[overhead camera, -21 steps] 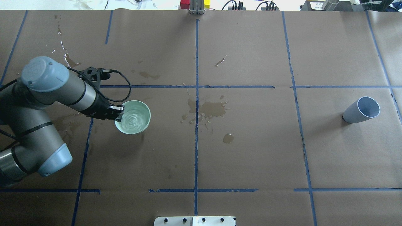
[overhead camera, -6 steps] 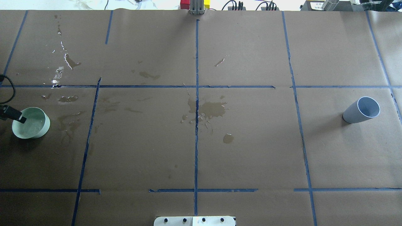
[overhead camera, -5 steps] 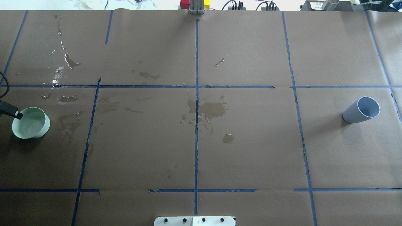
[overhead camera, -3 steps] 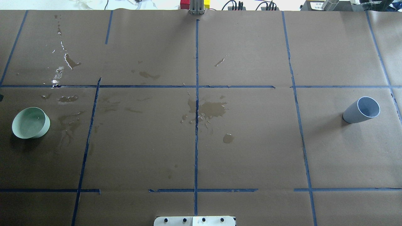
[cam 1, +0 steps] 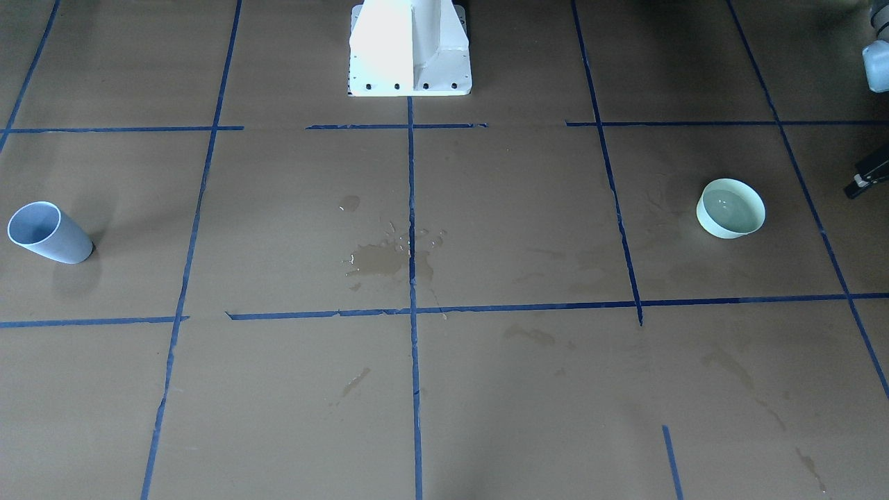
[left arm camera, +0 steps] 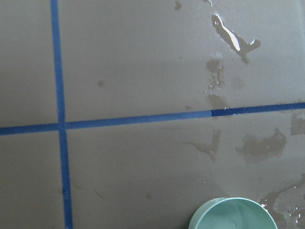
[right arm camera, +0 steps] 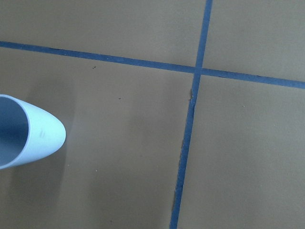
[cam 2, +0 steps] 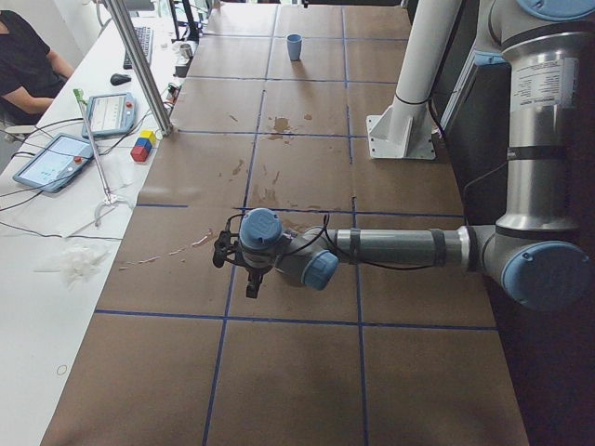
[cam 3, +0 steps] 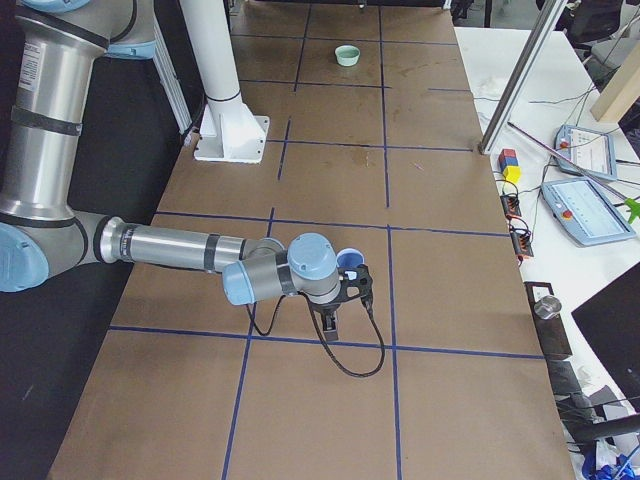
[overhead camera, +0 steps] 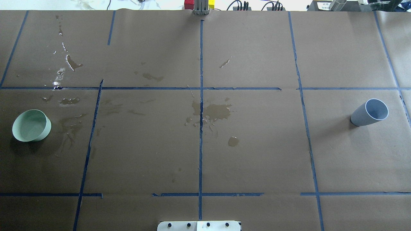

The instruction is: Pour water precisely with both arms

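A pale green bowl (overhead camera: 31, 125) stands on the brown paper at the table's left, with water (cam 1: 729, 206) as a faint sheen inside. It also shows in the left wrist view (left arm camera: 233, 215). A grey-blue cup (overhead camera: 369, 112) stands at the far right, also in the right wrist view (right arm camera: 26, 131). My left gripper (cam 2: 251, 283) hangs over the table's left part, apart from the bowl; only a black piece (cam 1: 865, 178) shows in the front view. My right gripper (cam 3: 330, 320) hangs beside the cup (cam 3: 350, 262). I cannot tell whether either is open or shut.
Wet spill patches (overhead camera: 215, 113) lie at the table's middle, with more (overhead camera: 69, 62) at the far left. Blue tape lines (overhead camera: 201, 106) grid the paper. The white pedestal base (cam 1: 410, 48) stands at the robot's side. Tablets and coloured blocks (cam 2: 142, 147) lie beyond the far edge.
My left gripper carried the bowl from left of centre to the far left, set it down, let go and drew back out of the overhead view. The cup has not moved.
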